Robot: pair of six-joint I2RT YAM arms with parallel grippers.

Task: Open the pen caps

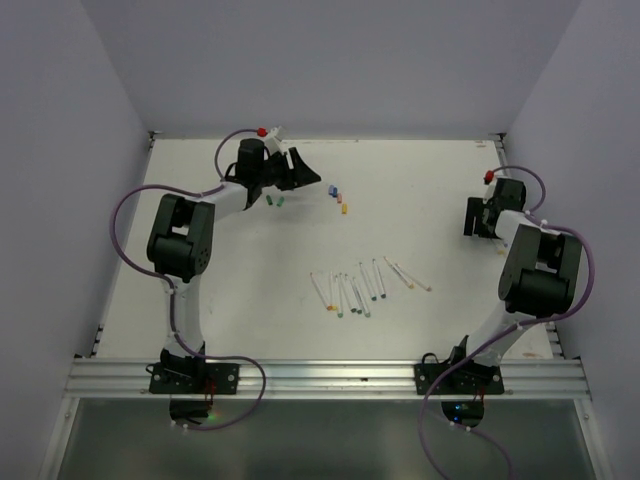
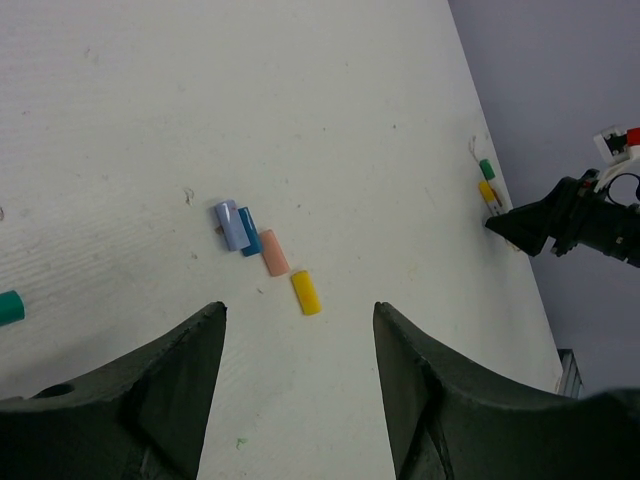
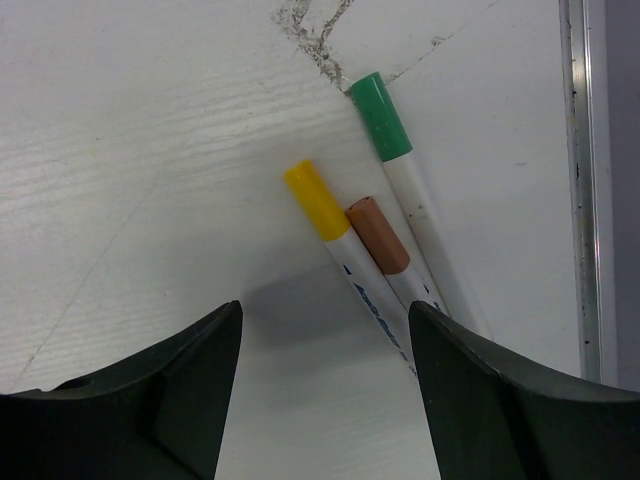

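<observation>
Loose pen caps lie on the white table: lilac [image 2: 231, 224], blue [image 2: 249, 232], salmon [image 2: 274, 253] and yellow [image 2: 306, 292], with a green one [image 2: 10, 307] at the left edge. From above they show as a small cluster [image 1: 338, 197], with green caps [image 1: 275, 200] nearby. My left gripper [image 2: 300, 310] [image 1: 312, 178] hovers open and empty just short of the yellow cap. My right gripper [image 3: 325, 315] [image 1: 478, 222] stands open over three capped pens: yellow cap [image 3: 316, 200], brown cap [image 3: 378, 235], green cap [image 3: 381, 117]. The yellow pen's barrel runs toward its right finger.
A row of several uncapped white pens [image 1: 360, 290] lies mid-table. A metal edge strip [image 3: 573, 150] runs close beside the three capped pens. Purple-grey walls enclose the table on three sides; an aluminium rail [image 1: 320, 375] carries both arm bases at the near edge.
</observation>
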